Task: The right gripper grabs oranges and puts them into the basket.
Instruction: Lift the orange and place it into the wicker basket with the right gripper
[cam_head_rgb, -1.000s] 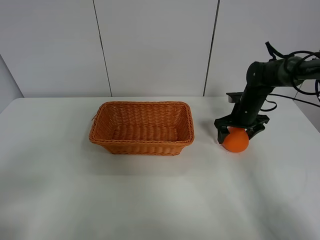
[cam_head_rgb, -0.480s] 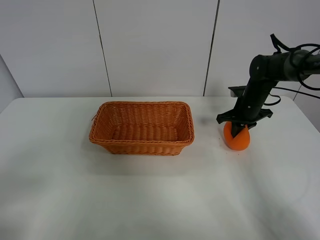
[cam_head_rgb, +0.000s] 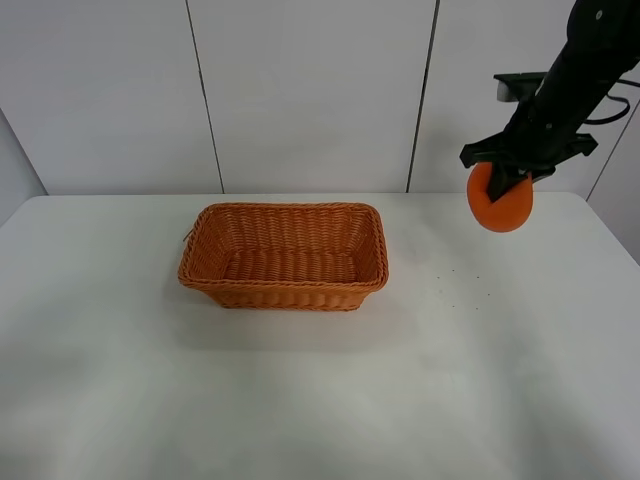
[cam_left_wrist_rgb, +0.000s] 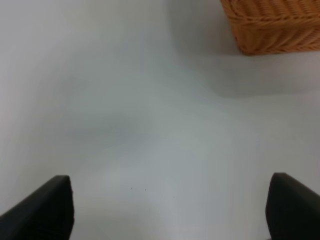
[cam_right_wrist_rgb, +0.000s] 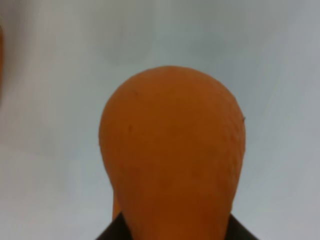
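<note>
Exterior and wrist views, transfer stage of the task. I see the right gripper (cam_head_rgb: 508, 180) clamped on the orange (cam_head_rgb: 500, 203), its jaws pressed against the upper part of the fruit, whose rounded body hangs below them. The fruit is in the air, clear of the white table (cam_head_rgb: 300, 400) and high enough to stand against the wall panels in the exterior view. It lies to the right of the basket (cam_head_rgb: 283, 207) and well apart from it, not yet over the rim. The right wrist view confirms the hold: the orange fills the middle of the picture with only pale surface behind it, and black parts of the clamp show at its near end. The basket sits upright near the middle of the table, and I see nothing in it as far as the exterior view shows. The left gripper (cam_left_wrist_rgb: 170, 212) is idle, its two dark fingers (cam_left_wrist_rgb: 50, 210) spread wide with nothing between them, above bare table with one corner of the basket at the edge of its view. I judge the task roughly half done: grasp and lift are accomplished, since the fruit is off the table in a firm-looking pinch. What is left is to carry it leftward until it hangs over the basket's opening, lower it inside the flared sides, and part the jaws. I see no other orange on the table, so this one placement appears to finish the job.
</note>
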